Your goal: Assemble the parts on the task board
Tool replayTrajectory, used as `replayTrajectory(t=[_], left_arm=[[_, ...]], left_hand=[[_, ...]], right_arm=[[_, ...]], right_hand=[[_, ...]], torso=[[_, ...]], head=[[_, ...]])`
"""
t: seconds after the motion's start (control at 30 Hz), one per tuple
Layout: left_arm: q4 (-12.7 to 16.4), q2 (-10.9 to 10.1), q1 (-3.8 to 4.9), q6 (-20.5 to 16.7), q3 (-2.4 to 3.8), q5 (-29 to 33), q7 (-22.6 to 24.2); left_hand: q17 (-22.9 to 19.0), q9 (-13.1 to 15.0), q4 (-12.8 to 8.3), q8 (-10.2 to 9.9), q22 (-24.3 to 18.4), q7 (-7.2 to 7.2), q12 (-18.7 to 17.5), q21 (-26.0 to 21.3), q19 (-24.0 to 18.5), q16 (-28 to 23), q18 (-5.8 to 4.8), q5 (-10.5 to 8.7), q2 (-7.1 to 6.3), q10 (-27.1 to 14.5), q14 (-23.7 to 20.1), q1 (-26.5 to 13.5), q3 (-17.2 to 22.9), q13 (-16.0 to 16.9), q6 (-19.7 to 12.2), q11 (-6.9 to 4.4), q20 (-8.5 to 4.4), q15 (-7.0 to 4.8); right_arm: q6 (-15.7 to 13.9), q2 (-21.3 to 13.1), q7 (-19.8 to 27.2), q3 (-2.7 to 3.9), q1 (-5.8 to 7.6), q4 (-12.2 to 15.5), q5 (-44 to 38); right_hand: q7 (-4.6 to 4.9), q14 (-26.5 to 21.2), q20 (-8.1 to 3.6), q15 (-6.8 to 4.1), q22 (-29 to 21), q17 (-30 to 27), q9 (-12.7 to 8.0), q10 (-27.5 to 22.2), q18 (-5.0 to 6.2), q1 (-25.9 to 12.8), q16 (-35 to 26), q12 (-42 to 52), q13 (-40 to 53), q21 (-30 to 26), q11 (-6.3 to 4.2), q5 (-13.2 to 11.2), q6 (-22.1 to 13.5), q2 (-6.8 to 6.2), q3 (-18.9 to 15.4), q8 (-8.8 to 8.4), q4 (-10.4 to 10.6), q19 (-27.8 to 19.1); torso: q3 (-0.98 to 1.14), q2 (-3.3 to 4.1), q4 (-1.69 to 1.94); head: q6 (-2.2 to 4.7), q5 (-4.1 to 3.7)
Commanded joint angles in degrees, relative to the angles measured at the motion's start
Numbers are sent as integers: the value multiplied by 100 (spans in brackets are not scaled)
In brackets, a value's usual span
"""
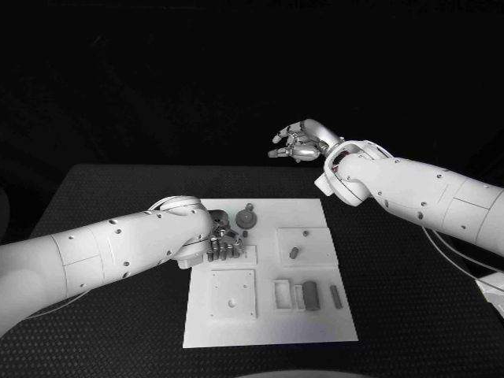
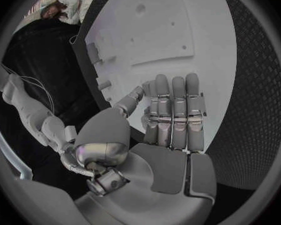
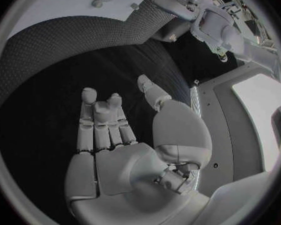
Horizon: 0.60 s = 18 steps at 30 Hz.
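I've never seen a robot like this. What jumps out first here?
The white task board lying mid-table with small parts on it. The left hand hovers low over the board's left side, holding nothing, near a round gear-like part. The right hand is raised beyond the table's far edge, fingers apart.

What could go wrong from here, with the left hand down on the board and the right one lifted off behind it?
1. The left hand hangs open low over the task board, close to the round gear-like part; a sweep could knock it.
2. That arm hides the board's far-left parts from the head view.
3. The right hand is raised beyond the table's far edge, so it cannot steady anything.
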Motion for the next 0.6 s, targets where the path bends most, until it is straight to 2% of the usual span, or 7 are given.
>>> replayTrajectory(t=[0.03,0.13,0.33,0.37,0.43,0.6], left_arm=[[22,23,-103,-31,-48,151,205],[24,2,-103,-54,-48,160,200],[29,-12,-103,-65,-48,160,207],[29,-15,-103,-71,-48,160,206],[31,-26,-103,-79,-48,160,210],[46,-78,-102,-125,-46,160,214]], left_hand=[[-12,8,56,-38,-16,8,-20,-655,-95,1,-29,-28,-144,-47,-51,-54,-20,-8,-60,2,6,-3],[-26,7,188,-63,-23,27,-42,-687,-117,-12,-34,-29,-298,-87,-87,-217,-75,-16,-98,17,19,12],[-33,16,308,-78,-24,31,-49,-719,-131,-8,-24,-27,-428,-106,-113,-379,-120,-18,-116,20,21,14],[-34,18,320,-80,-23,33,-50,-723,-133,-7,-25,-27,-436,-108,-118,-411,-142,-17,-119,22,24,16],[-37,34,235,-86,-13,30,-46,-747,-141,8,-15,-22,-358,-118,-133,-454,-279,-12,-127,19,24,14],[-41,39,224,-90,-9,30,-45,-757,-137,14,-12,-23,-370,-121,-137,-499,-336,-10,-128,19,24,15]], right_arm=[[51,0,59,3,-3,1,20],[51,-5,59,3,-3,2,21],[56,-1,61,3,-4,-4,22],[56,-1,62,3,-5,-5,23],[56,-2,63,3,-8,-4,24],[54,-13,64,3,-15,-1,27]], right_hand=[[40,-29,-3,-13,77,-7,-7,-40,37,-37,26,33,-8,-38,0,-19,3,9,-39,6,5,-32],[41,-32,-2,-12,76,-10,-9,-42,37,-52,25,35,-12,-40,1,-19,-1,2,-44,5,13,-34],[43,-34,-1,-11,76,-12,-13,-45,37,-63,26,36,-16,-42,3,-19,-10,-6,-49,1,19,-36],[43,-35,-1,-11,76,-13,-13,-46,37,-65,26,37,-17,-43,3,-19,-12,-8,-50,0,20,-37],[44,-35,-1,-10,76,-13,-15,-47,37,-69,26,37,-18,-43,4,-19,-15,-10,-51,-2,22,-37],[46,-37,0,-8,76,-16,-18,-49,37,-84,26,39,-22,-45,6,-19,-22,-15,-56,-4,32,-38]], torso=[[-3,-5,7],[-3,-5,7],[-4,-2,0],[-4,-2,0],[-4,-1,0],[-5,-4,4]], head=[[-2,-3],[-4,-3],[1,0],[1,0],[1,-3],[5,-8]])
